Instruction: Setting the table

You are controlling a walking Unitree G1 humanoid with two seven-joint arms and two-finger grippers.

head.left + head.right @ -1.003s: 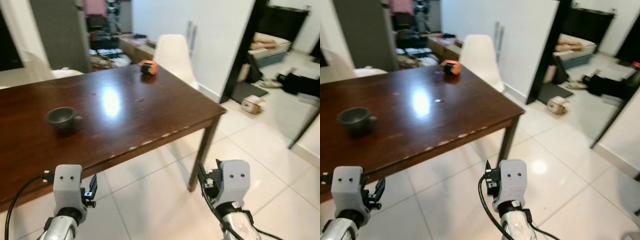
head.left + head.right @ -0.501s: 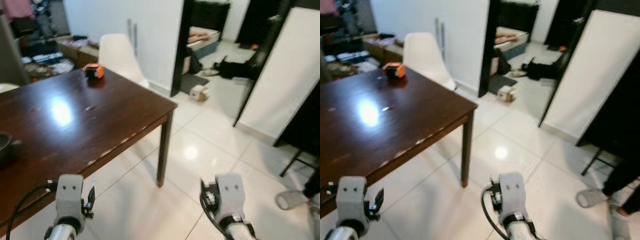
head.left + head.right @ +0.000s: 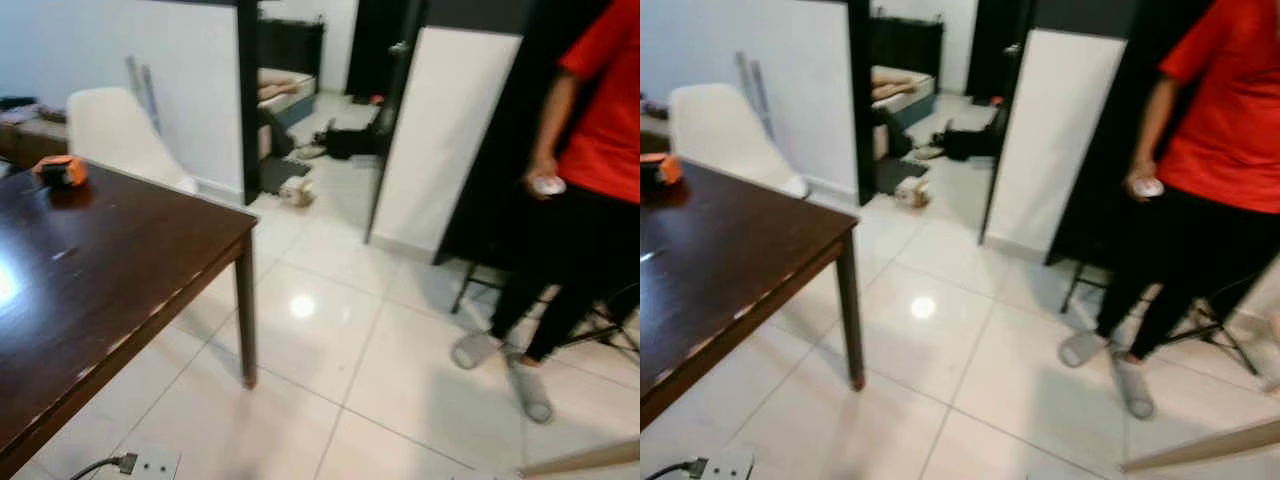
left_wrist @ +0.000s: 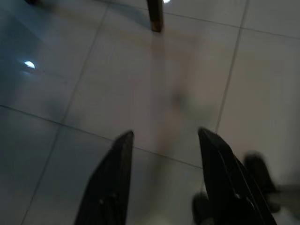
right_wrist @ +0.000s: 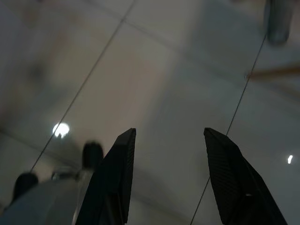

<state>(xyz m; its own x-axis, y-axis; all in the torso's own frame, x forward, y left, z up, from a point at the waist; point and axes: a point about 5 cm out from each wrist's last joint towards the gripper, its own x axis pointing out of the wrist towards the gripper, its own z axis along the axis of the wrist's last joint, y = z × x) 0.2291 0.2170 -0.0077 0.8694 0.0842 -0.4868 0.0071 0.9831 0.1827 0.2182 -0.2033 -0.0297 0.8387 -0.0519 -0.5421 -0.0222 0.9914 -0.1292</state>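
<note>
Your dark, glossy wooden worktop [image 3: 90, 260] sits left, an orange object [image 3: 60, 172] at its far edge. Both left pincer [image 4: 164, 180] and right pincer [image 5: 166, 176] hang wide open, empty, over pale shiny floor tiles [image 3: 330, 340].

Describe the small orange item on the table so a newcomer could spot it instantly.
Start at the dark brown wooden table on the left. Near its far edge, in front of the white chair, sits the small orange and black object. Nothing else there is brightly coloured.
</note>
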